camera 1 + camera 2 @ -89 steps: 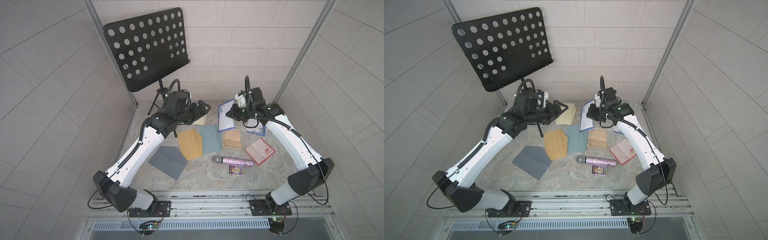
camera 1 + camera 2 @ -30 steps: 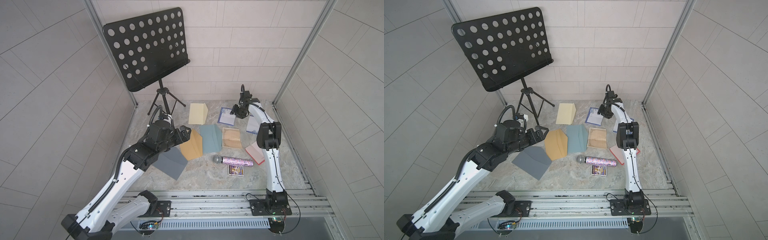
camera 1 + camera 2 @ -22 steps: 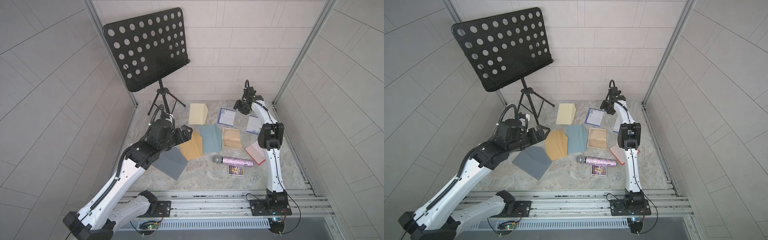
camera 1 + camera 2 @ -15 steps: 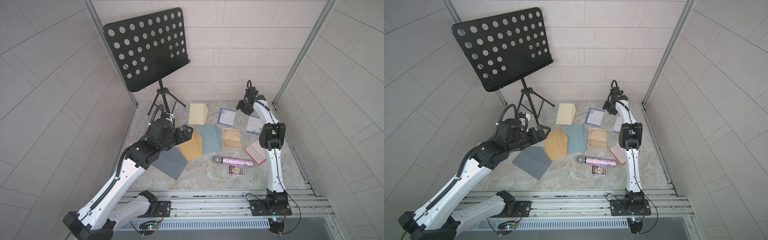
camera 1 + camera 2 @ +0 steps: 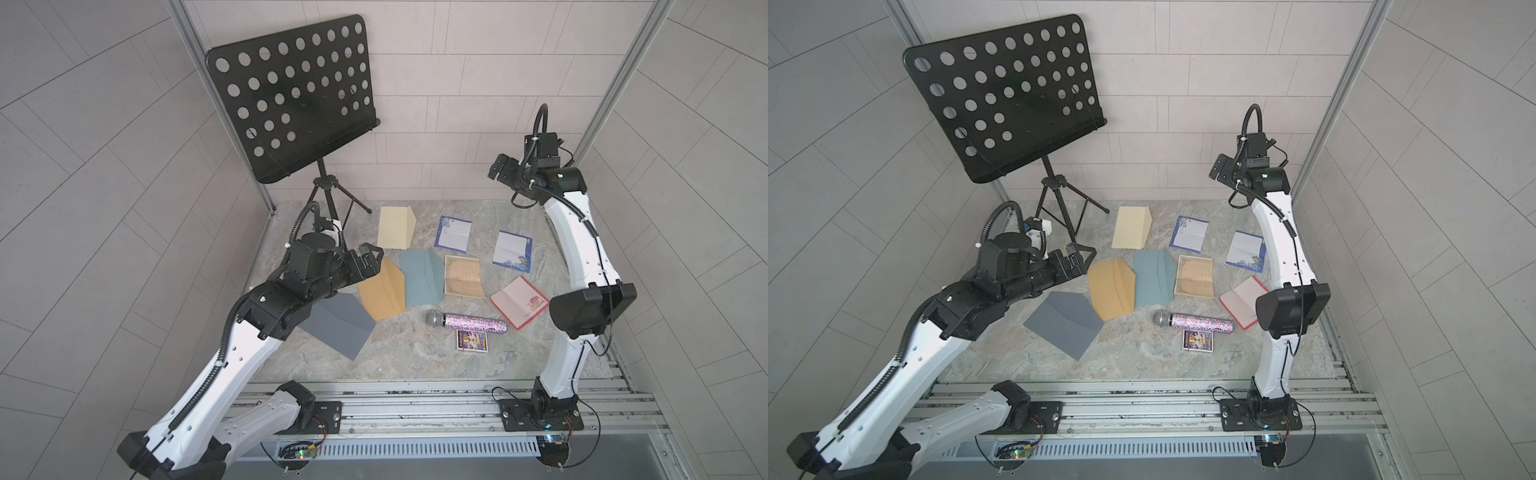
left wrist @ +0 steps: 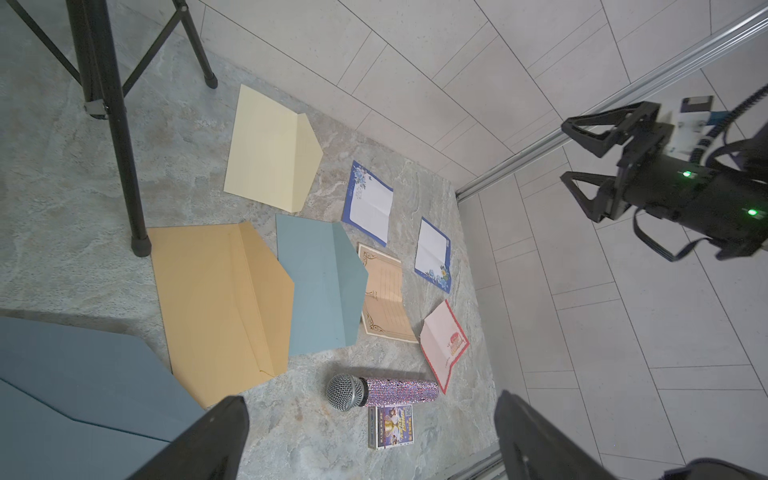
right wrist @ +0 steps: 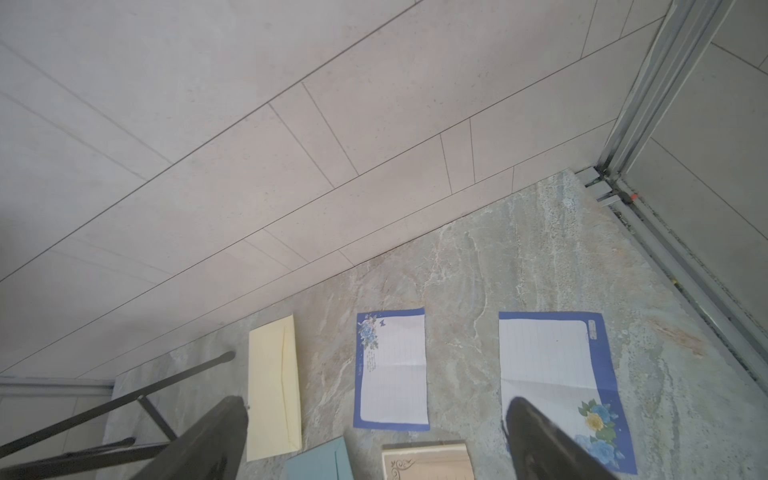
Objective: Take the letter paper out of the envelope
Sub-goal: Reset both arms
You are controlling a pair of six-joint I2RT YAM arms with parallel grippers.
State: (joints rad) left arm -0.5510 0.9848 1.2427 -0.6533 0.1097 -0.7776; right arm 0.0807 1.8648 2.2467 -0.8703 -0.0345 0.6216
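The left claw is wide open and holds nothing. It hangs in the air over the edge of the orange envelope. The right claw is wide open too, with nothing in it, high up near the back wall.

Four envelopes lie flat on the surface with their flaps open. The cream envelope is at the back. The orange envelope and the teal envelope touch in the middle. The grey envelope is partly under the left arm.

Four papers lie out in the open. The blue paper is near the cream envelope. The second blue paper is further right. The tan paper touches the teal envelope. The red paper is beside the microphone. A small card lies just beside the microphone. A music stand stands at the back left.
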